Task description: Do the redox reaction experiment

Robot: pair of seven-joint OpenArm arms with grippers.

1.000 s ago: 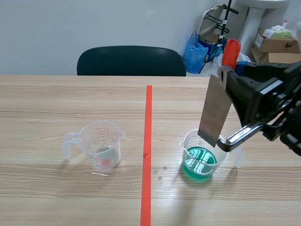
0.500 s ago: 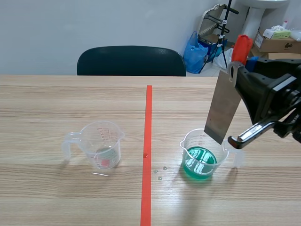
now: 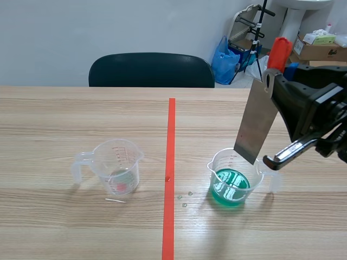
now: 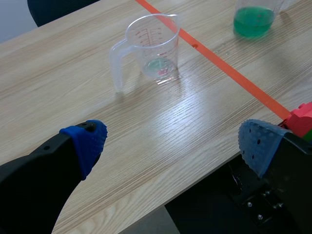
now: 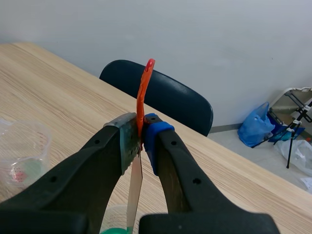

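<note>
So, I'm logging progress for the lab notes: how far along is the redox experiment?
Done: green liquid sits in the right cup; the left measuring cup looks nearly empty. In hand: the right arm holds the metal plate in shut jaws, lower edge near that cup's rim. Left, likely: dipping the plate into the liquid. The left arm has its jaws open.

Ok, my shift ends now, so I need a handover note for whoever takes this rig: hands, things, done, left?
Right hand: shut on the metal plate, upright, lower end just above the green cup.
Left hand: open, idle, raised over the table's near edge.
Clear cup: left of the tape, standing free.
Done: plate gripped, over the green cup.
Left: probably lower the plate into that cup. Drops lie by the tape.
</note>
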